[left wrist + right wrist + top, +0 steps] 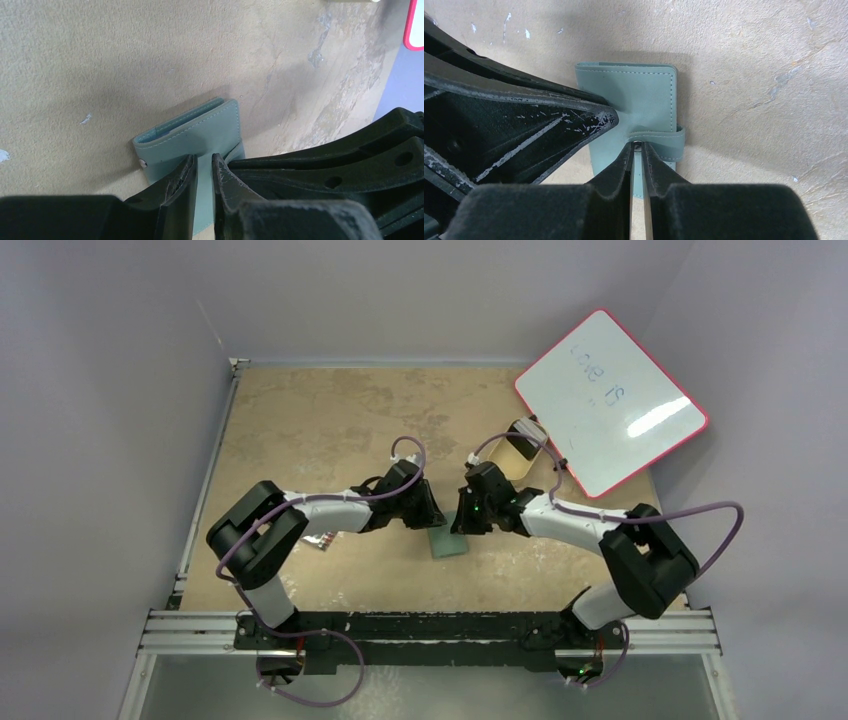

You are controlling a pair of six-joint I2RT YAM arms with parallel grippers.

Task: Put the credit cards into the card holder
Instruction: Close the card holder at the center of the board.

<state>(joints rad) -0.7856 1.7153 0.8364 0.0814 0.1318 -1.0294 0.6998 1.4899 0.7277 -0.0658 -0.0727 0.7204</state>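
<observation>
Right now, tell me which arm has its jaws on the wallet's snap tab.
The right gripper: its jaws pinch the snap tab of the green wallet; the left gripper is part open at the cover instead.

The dull-green card holder (639,95) lies flat, folded shut, tab wrapped over one edge.

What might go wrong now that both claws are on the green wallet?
The right gripper pinches only the small snap tab of the card holder, so it may slip off when it pulls. The left gripper touches just one part of the cover, so the whole wallet might slide or lift instead of opening.
</observation>
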